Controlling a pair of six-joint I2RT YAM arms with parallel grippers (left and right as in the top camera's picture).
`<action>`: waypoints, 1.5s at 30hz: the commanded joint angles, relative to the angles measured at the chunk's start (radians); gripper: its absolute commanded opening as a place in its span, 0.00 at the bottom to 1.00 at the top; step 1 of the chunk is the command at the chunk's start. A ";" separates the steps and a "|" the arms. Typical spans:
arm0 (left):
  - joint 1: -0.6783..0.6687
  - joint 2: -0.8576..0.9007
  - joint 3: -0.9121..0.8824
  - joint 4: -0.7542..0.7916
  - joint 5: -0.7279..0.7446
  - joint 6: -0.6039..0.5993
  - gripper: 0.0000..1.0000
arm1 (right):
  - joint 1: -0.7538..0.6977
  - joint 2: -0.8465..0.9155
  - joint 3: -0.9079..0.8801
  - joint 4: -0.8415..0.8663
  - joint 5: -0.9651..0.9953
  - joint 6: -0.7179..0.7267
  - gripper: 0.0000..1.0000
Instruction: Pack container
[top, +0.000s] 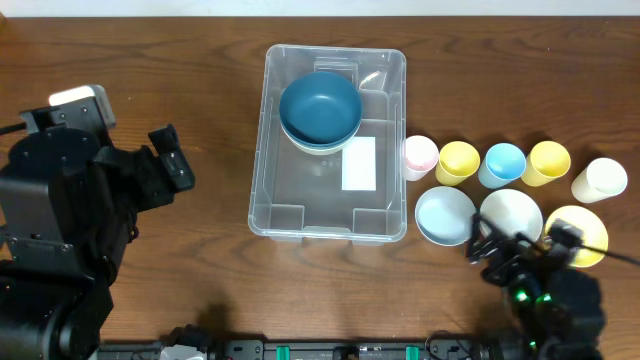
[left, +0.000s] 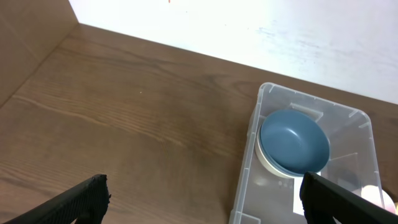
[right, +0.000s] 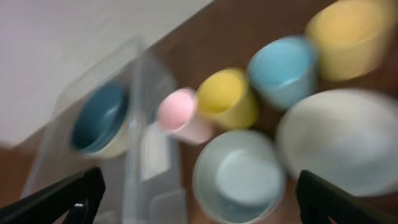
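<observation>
The right gripper (top: 497, 243), wide and empty, is hovering by the pale blue bowl (top: 445, 215), likely needing a rim pinch before the container (top: 300, 190).

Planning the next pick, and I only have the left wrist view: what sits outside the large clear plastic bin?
Observer: Right of the large clear plastic bin stands a row: pink cup, yellow cup, light blue cup, second yellow cup, cream cup.
Operator: Any bowls?
Observer: Three, nearer the robot: a pale blue round bowl, a white round bowl, a yellow round bowl.
Operator: And the right gripper?
Observer: The right gripper is at the near side of the pale blue and white bowls, jaws wide open, empty.
</observation>
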 joint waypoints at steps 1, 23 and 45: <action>0.005 -0.001 -0.002 0.000 -0.013 0.002 0.98 | -0.008 0.138 0.127 -0.057 0.271 -0.038 0.99; 0.005 -0.001 -0.002 0.000 -0.012 0.002 0.98 | -0.860 0.812 0.262 -0.067 0.019 0.000 0.99; 0.005 -0.001 -0.002 0.000 -0.012 0.002 0.98 | -1.029 1.324 0.259 0.070 -0.050 -0.005 0.72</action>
